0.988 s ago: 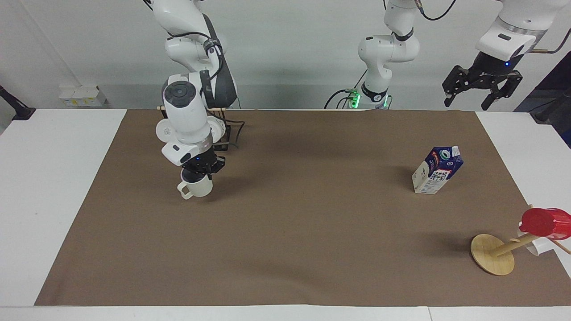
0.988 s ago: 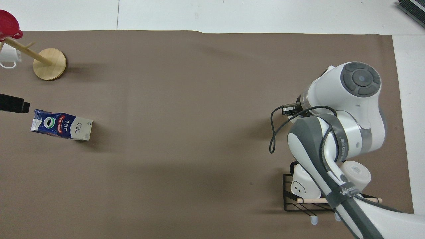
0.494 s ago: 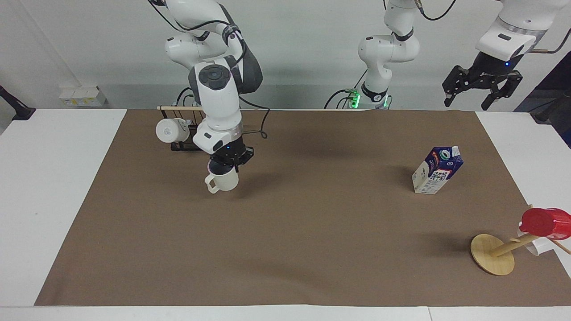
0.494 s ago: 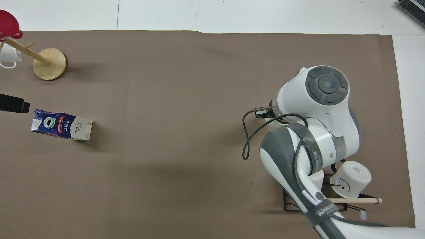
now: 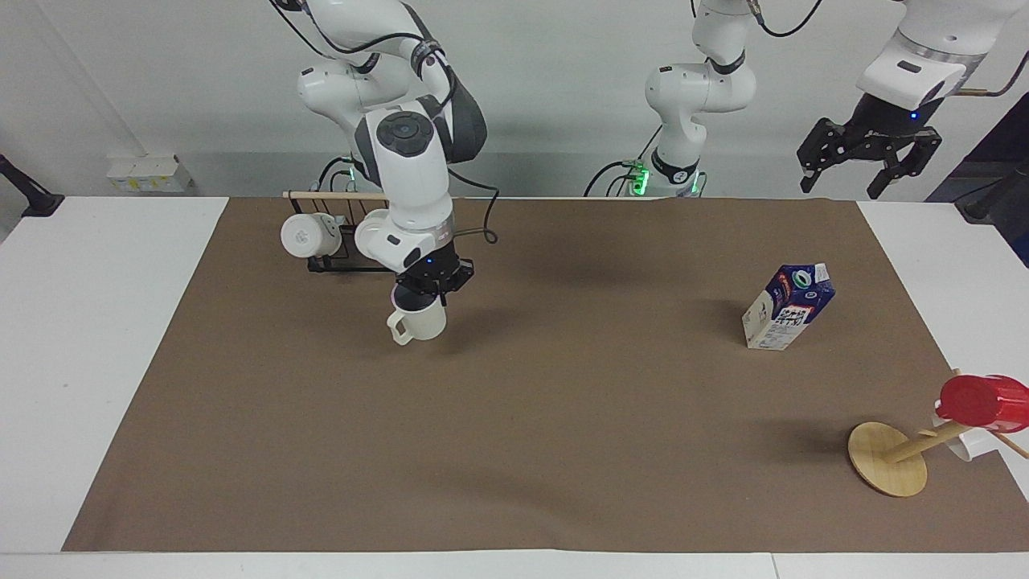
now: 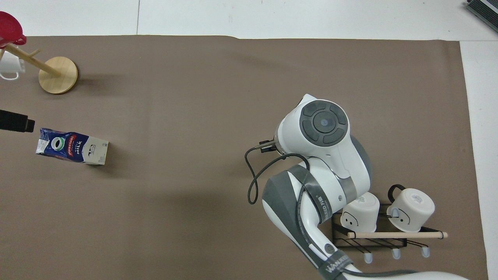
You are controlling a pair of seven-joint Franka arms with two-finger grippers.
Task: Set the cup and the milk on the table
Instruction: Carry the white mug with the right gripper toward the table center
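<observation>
One cup (image 5: 420,322) hangs clamped in my right gripper (image 5: 428,296), above the tabletop (image 5: 96,338) near the robots' edge. My left gripper (image 5: 868,161) waits open above the milk (image 5: 788,307) standing toward its end.

milk (image 5: 788,307) on table (image 5: 563,434), mug stand (image 5: 888,458) farther

The right gripper (image 5: 428,293) is clamped on the rim of the cup (image 5: 418,322), holding it upright just above the brown sheet (image 5: 514,450) on the bench (image 5: 88,322), beside a black wire rack (image 5: 342,249) bearing two white cups (image 5: 304,235). The milk (image 5: 788,307) stands upright toward the left arm's end. The left gripper (image 5: 868,161) waits raised, jaws spread. A red cup (image 5: 982,402) hangs on an upright wooden stand (image 5: 888,458).
</observation>
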